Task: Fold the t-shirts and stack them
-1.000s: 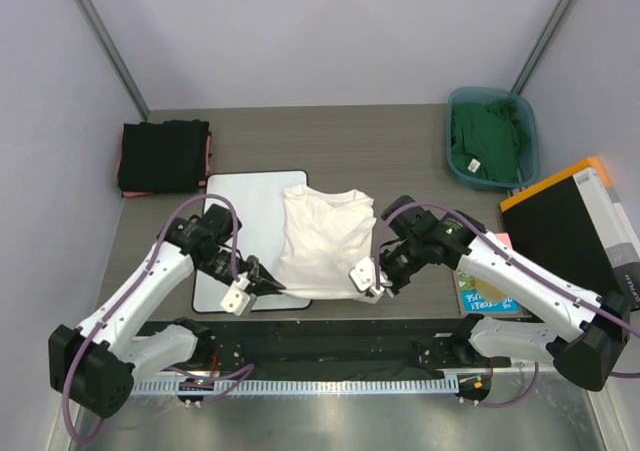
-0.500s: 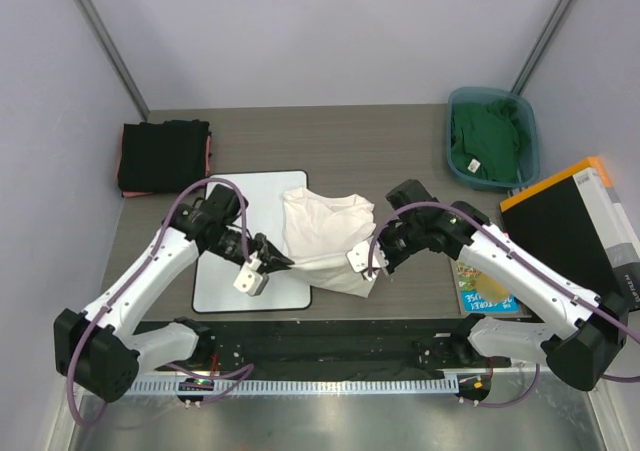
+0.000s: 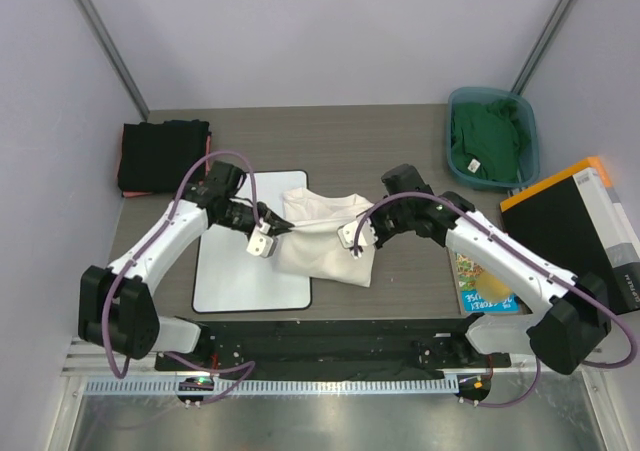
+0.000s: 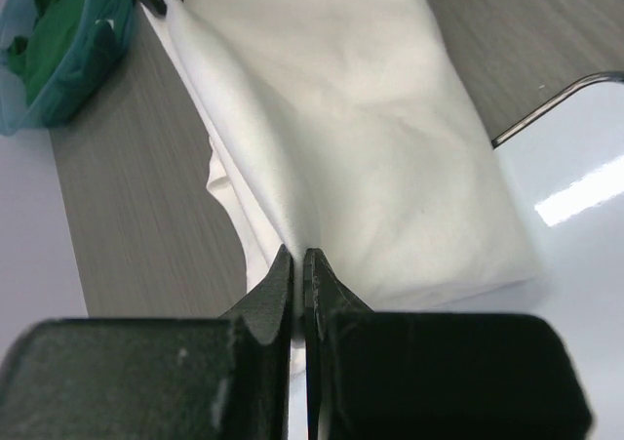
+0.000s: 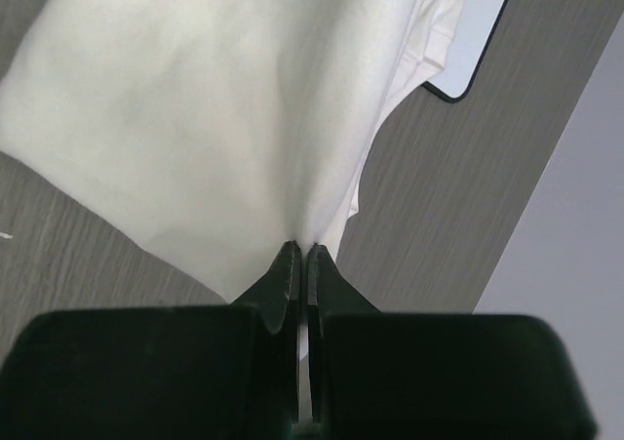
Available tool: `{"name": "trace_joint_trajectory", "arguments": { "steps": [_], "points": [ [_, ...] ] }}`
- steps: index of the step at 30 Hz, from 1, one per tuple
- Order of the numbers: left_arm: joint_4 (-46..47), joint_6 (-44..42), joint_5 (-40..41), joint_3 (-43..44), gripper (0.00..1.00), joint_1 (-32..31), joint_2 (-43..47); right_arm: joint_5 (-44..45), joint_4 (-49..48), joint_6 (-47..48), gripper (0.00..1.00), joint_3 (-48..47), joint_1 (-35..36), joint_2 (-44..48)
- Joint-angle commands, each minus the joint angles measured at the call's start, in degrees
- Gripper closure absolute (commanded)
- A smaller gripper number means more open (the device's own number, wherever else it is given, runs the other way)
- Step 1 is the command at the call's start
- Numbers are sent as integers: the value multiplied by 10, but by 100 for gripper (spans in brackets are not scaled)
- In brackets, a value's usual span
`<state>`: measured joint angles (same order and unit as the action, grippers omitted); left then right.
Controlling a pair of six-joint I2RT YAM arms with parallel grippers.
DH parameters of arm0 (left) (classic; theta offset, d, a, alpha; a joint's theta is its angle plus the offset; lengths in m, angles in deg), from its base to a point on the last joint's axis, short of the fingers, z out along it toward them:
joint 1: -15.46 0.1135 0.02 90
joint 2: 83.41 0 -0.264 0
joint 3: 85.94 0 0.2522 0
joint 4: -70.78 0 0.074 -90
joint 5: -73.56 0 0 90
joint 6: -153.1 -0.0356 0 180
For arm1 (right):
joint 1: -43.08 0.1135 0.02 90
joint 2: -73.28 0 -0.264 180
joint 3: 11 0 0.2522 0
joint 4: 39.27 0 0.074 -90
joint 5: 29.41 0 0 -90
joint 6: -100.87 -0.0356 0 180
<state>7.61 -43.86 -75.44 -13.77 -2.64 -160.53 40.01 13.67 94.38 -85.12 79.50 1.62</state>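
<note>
We see the left pincer (image 4: 297, 255) clenched on a fold of the white t-shirt (image 3: 322, 256), which spreads ahead of its tips. The right pincer (image 5: 302, 250) grips the opposite side; the cloth hangs stretched between them, partly over the white board (image 3: 235, 271).

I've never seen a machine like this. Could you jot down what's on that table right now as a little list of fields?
white t-shirt: partly on the white board, one edge raised off the table
left jaws: shut on that raised edge
right jaws: shut on the same edge, further right
black t-shirts: folded stack, far left corner
green t-shirt: crumpled in the teal bin, far right
</note>
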Motion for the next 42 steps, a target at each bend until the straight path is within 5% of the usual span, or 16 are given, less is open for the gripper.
{"name": "trace_joint_trajectory", "arguments": {
  "steps": [1, 18, 22, 24, 25, 26, 28, 31, 36, 40, 42],
  "points": [
    [81, -2, 5, 35, 100, 18, -43, 22, -59, 20, 99, -15, -20, -26],
    [156, -15, 4, 132, 100, 38, -217, 18, -219, 12, 99, 0, -74, -143],
    [208, -10, 3, 123, 98, 47, -238, 45, -325, -11, 92, 21, -76, -172],
    [264, 3, 4, 108, 71, 47, -242, 82, -384, -27, 81, 35, -76, -189],
    [296, 15, 4, 85, 40, 48, -240, 98, -441, -37, 59, 51, -76, -194],
    [335, 59, 6, 70, 20, 48, -236, 109, -467, -42, 50, 59, -75, -197],
    [464, 103, 13, 28, 1, 48, -230, 133, -515, -54, 32, 78, -75, -195],
    [609, 204, 23, -15, 0, 48, -213, 156, -521, -69, 30, 89, -69, -179],
    [628, 245, 31, -41, 1, 48, -161, 165, -432, -209, 30, 54, -67, -142],
    [503, 260, 10, -23, 1, 48, -107, 106, -205, -458, 31, -44, -96, -170],
    [383, 269, -23, -1, 2, 47, -102, 35, -191, -592, 29, -28, -115, -167]
  ]
}}
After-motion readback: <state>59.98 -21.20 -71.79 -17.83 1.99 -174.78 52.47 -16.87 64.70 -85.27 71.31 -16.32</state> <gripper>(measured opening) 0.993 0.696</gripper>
